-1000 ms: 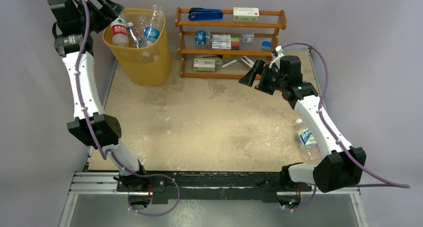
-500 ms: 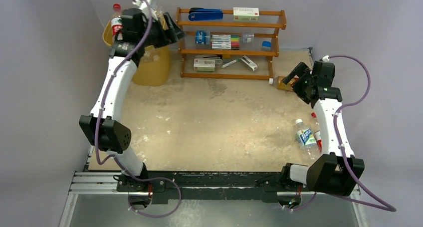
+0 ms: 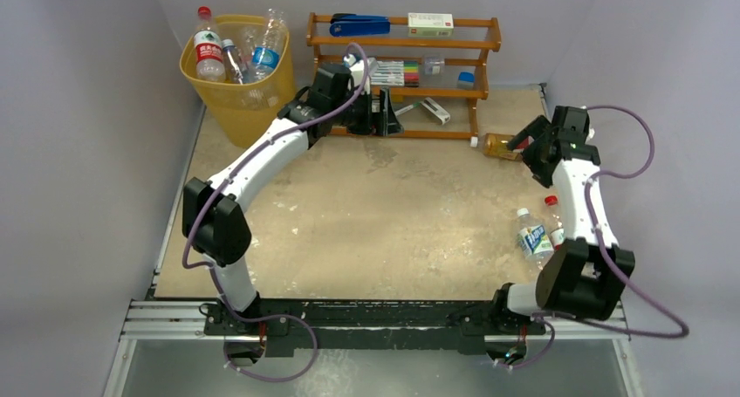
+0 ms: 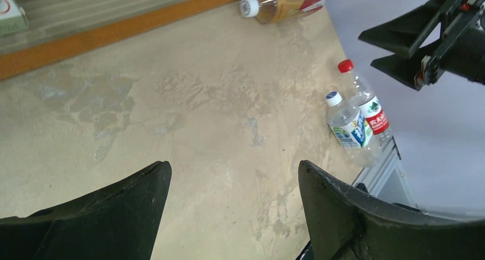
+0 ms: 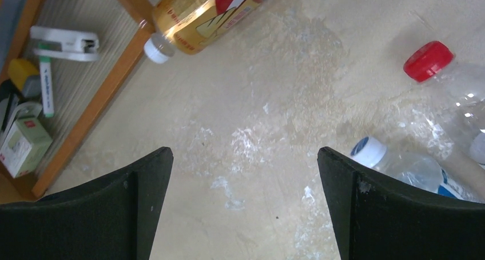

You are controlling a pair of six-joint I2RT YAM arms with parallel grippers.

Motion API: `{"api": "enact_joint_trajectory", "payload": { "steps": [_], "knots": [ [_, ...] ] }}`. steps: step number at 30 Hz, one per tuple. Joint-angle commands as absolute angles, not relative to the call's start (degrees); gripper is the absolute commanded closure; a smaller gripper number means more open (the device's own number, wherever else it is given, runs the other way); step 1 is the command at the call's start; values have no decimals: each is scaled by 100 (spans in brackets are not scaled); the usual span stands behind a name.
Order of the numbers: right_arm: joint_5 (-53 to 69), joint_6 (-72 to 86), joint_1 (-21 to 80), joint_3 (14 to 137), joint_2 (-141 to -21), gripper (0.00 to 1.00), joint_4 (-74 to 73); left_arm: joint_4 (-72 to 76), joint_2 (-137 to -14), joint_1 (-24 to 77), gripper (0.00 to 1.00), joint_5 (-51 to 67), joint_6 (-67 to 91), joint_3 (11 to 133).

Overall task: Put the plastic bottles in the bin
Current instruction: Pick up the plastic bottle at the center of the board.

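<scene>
Our jaws gape empty: the right gripper [image 5: 245, 157] hangs just short of the amber bottle [image 3: 494, 144] by the shelf rack [image 3: 454, 43] (likely our next pick), the left gripper [image 4: 231, 174] faces two clear bottles [image 3: 534, 238] on the table [image 3: 349, 222]; others already sit in the bin [image 3: 244, 118].

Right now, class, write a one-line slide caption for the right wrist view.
Open right gripper above the table: amber bottle by the wooden rack, red-capped bottle and white-capped bottle nearby.
</scene>
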State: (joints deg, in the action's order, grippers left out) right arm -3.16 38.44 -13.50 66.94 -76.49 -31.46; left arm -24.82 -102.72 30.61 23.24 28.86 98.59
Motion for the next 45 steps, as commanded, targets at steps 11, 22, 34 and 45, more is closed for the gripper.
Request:
{"api": "enact_joint_trajectory", "payload": {
  "steps": [11, 22, 34, 45],
  "knots": [
    [-248, 5168, -1545, 8301, -10045, 0, -3151, -1898, -9847, 3017, 19, 2158, 2862, 9132],
    [-89, 6154, -1566, 9420, -11257, 0, -3423, -1785, -9662, 3015, 20, 2153, 2847, 8754],
    [-201, 6369, -1566, 10336, -12114, 0, -3993, -1780, -9657, 3011, 21, 2171, 2814, 8692],
    [-248, 6138, -1573, 10202, -12468, 3, -3848, -1822, -9636, 3014, 21, 2170, 2832, 8697]
  ]
}}
